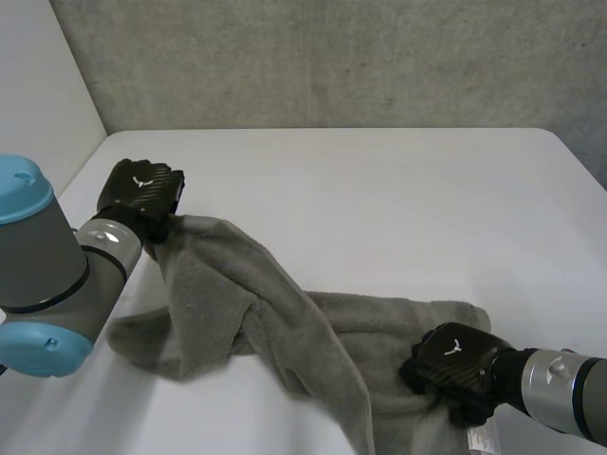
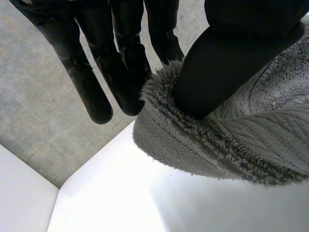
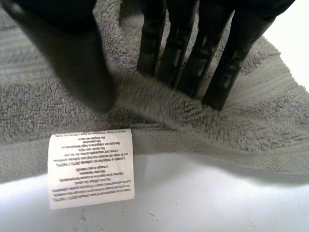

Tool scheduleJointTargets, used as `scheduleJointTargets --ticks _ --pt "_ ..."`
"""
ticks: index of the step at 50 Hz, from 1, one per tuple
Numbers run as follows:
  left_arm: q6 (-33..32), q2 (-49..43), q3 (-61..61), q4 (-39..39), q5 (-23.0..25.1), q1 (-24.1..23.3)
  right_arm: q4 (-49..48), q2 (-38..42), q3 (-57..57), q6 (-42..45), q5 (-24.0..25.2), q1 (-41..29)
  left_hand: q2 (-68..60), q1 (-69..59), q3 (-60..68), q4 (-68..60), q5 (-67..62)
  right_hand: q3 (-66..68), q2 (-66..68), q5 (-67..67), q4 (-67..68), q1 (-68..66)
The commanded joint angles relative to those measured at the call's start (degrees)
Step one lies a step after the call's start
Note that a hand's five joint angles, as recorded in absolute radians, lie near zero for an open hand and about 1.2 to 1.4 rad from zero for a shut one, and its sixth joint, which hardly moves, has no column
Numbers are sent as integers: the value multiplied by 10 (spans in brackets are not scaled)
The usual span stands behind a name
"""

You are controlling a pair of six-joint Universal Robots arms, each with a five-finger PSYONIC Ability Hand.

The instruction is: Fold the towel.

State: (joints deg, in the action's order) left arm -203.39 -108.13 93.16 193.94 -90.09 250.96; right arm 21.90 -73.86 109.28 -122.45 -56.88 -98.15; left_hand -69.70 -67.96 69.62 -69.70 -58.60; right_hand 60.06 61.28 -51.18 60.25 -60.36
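Soft, even light falls on the white tabletop (image 1: 379,190), which is bright to every edge; the grey wall (image 1: 332,57) beyond its far edge is dimmer. The towel (image 1: 285,322) casts only a faint, soft-edged shadow along its near side. Left wrist view: the tabletop under the towel's fold glares almost to plain white, and the fingers (image 2: 89,92) of the left robot hand (image 2: 217,63) carry a dull sheen. Right wrist view: a grey shadow band lies on the tabletop just beside the hem; the label (image 3: 91,166) is bright.
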Motion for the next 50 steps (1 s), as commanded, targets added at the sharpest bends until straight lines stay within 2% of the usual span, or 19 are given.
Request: scheduleJointTargets --ticks 1,2,4,5,7,11,13,16,18,22,24,25,26,27,30,35,42,46,50 --pt "2 3 2 -1 2 3 -45 1 -45 -41 4 -2 -103 -120 104 -103 -114 199 187 -188 198 -196" --pt "3 5 2 -1 2 3 -88 -5 -102 -157 5 -6 -103 -120 104 -103 -114 199 187 -188 198 -196" --pt "3 6 2 -1 2 3 -108 -8 -136 -221 3 -9 -103 -120 104 -103 -114 199 187 -188 198 -196" --pt "4 7 1 -1 2 2 -108 -8 -137 -221 3 -9 -103 -120 104 -103 -114 199 187 -188 198 -196" --pt "4 10 1 -1 1 1 -138 5 -208 -329 -6 -8 -103 -120 104 -103 -114 199 187 -188 198 -196" --pt "8 17 -3 1 -1 0 -140 57 -269 -377 -17 -12 -103 -120 104 -103 -114 199 187 -188 198 -196" --pt "8 20 -4 3 -2 1 -117 113 -340 -380 -56 -30 -103 -120 104 -103 -114 199 187 -188 198 -196" --pt "8 20 -3 15 -3 1 -97 140 -378 -380 -87 -47 -103 -120 104 -103 -114 199 187 -188 198 -196" --pt "8 19 0 27 -3 2 -60 197 -446 -378 -133 -69 -103 -120 104 -103 -114 199 187 -188 198 -196" --pt "8 19 2 28 -4 1 -34 236 -489 -377 -146 -72 -103 -120 104 -103 -114 187 174 -175 185 -184" --pt "8 16 3 29 -3 -1 -23 247 -499 -377 -149 -75 -103 -120 104 -103 -114 -287 -299 298 -289 290" --pt "8 13 4 29 -3 -2 -23 247 -499 -377 -149 -75 -103 -120 104 -103 -114 -289 -302 301 -291 292" --pt "8 13 4 29 -3 -2 -22 247 -500 -378 -154 -75 -103 -120 104 -103 -114 -418 -430 429 -420 421" --pt "9 12 7 30 -2 -1 -22 246 -499 -379 -155 -75 -103 -120 104 -103 -114 -459 -471 470 -461 462" --pt "9 10 8 34 -3 -1 -21 232 -493 -380 -154 -74 -103 -120 104 -103 -114 -501 -513 512 -502 504" --pt "8 11 9 41 -3 -1 -25 181 -446 -384 -149 -74 -103 -120 104 -103 -114 -490 -502 501 -492 493" --pt "9 12 11 41 -3 -1 -54 85 -299 -387 -148 -85 -103 -120 104 -103 -114 -476 -488 487 -478 479" --pt "8 12 14 41 -3 -3 -130 29 -169 -380 -149 -101 -103 -120 104 -103 -114 -490 -502 501 -492 493" --pt "8 13 16 42 -2 -3 -172 21 -122 -380 -152 -109 -103 -120 104 -103 -114 -473 -485 484 -475 476"
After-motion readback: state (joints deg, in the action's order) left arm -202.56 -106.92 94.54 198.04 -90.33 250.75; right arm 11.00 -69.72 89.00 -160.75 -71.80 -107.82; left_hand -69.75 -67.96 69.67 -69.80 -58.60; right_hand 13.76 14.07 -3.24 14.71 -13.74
